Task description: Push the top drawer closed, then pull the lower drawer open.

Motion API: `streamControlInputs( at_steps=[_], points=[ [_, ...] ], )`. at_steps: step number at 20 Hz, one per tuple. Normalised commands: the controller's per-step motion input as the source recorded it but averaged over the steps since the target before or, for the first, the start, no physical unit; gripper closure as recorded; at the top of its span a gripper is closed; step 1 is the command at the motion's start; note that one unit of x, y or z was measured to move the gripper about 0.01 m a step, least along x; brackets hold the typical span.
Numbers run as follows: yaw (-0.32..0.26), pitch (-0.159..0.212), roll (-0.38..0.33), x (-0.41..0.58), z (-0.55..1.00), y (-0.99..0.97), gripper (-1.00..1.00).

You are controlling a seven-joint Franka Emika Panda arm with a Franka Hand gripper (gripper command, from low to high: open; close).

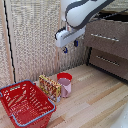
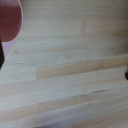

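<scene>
So my jaws (image 1: 70,47) are hanging in the air with the fingers apart and nothing between them, tips pointing down at the wooden floor (image 1: 95,95). The dresser is off to the exterior view's right of my jaws: the top drawer (image 1: 106,39) sits about level with them, and from this angle it looks pulled out a bit, sticking further forward than the front below it, though it's blurry so I wouldn't swear to how far. The lower drawer (image 1: 108,62) is below that, lower than my jaws, and looks pushed in. I'm not touching either handle, there's clear air between us. Down under my jaws, well below, there's a red cup (image 1: 64,83) with a snack box (image 1: 50,87) just beside it, and a red basket (image 1: 25,103) further to the exterior view's left. Wrist view is mostly floor planks plus a red blur (image 2: 10,20) at the edge.
</scene>
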Motion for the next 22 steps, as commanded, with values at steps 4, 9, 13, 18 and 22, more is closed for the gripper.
streamControlInputs(
  at_steps=[4,9,13,18,22],
  points=[
    [0.154,0.000,-0.347,-0.051,0.02,-0.09,-1.00],
    [0.116,0.000,-0.370,0.018,0.05,0.00,-1.00],
    [0.023,0.000,-0.375,0.180,0.09,0.00,-1.00],
    [0.000,-0.001,-0.375,0.191,0.11,0.00,-1.00],
    [0.000,-0.015,-0.374,0.158,0.14,0.01,-1.00]
  ],
)
